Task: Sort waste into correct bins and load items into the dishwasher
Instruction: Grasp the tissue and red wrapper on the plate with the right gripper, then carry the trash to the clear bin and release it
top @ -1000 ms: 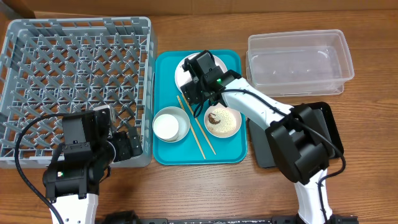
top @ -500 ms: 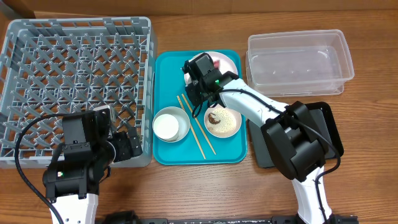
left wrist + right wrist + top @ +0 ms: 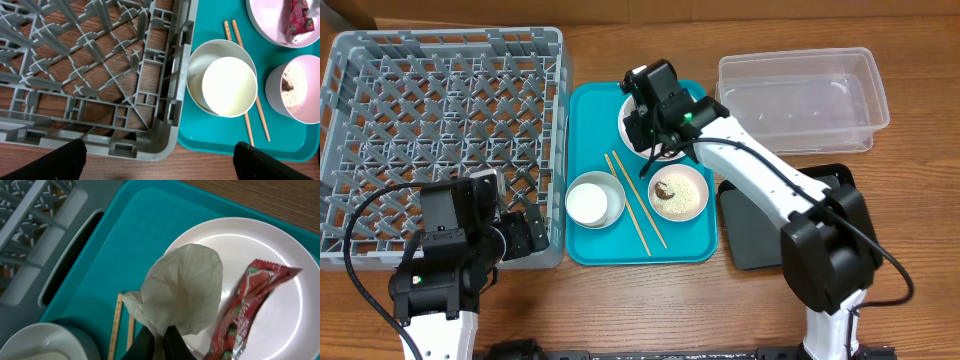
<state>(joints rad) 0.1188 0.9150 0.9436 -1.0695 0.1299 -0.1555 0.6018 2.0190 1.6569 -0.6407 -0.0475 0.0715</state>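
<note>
- The right gripper has its fingers pinched tight on the lower edge of the white scrap. The rest of the scrap balloons away from the tips, so it is already in hand.
- Just beyond the scrap, the red wrapper lies on the white plate. Its long axis runs diagonally and one end is close beside the fingers.
- The plate sits at the far end of the teal tray. The chopsticks and the pink dish lie nearer the robot.
- The coming move turns on where the bins lie. Both are on the right arm's own side, well apart from the gripper. The clear tub is roughly level with it across the table, and the black tray is nearer the robot (which bin suits paper I cannot tell).
- The left gripper hangs with its fingers spread wide and holds nothing. It is over the corner of the dish rack, farther from both bins, so the carry looks like the right arm's job.
</note>
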